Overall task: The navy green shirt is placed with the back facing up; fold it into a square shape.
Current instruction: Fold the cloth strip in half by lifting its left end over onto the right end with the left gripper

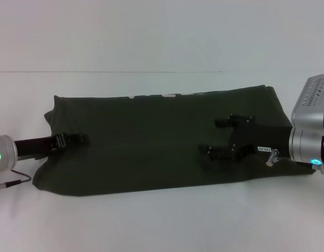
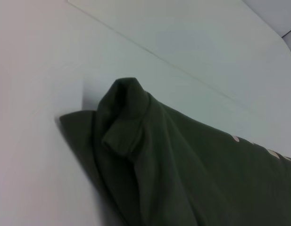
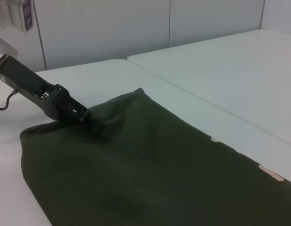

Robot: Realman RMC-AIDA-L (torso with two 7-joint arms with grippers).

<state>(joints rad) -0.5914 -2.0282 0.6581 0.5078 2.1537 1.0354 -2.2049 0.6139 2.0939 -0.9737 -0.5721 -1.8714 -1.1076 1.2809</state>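
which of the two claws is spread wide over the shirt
The right claw: its two black fingers sit apart, open above the navy green shirt near its right end. The left claw is only starting to close at the shirt's left end.

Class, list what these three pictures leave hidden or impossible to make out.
- Head view: the left end effector blends into the navy green shirt; finger state unclear.
- Head view: pale marks at the shirt's far edge, too small to identify.
- Left wrist view: own fingers out of frame.
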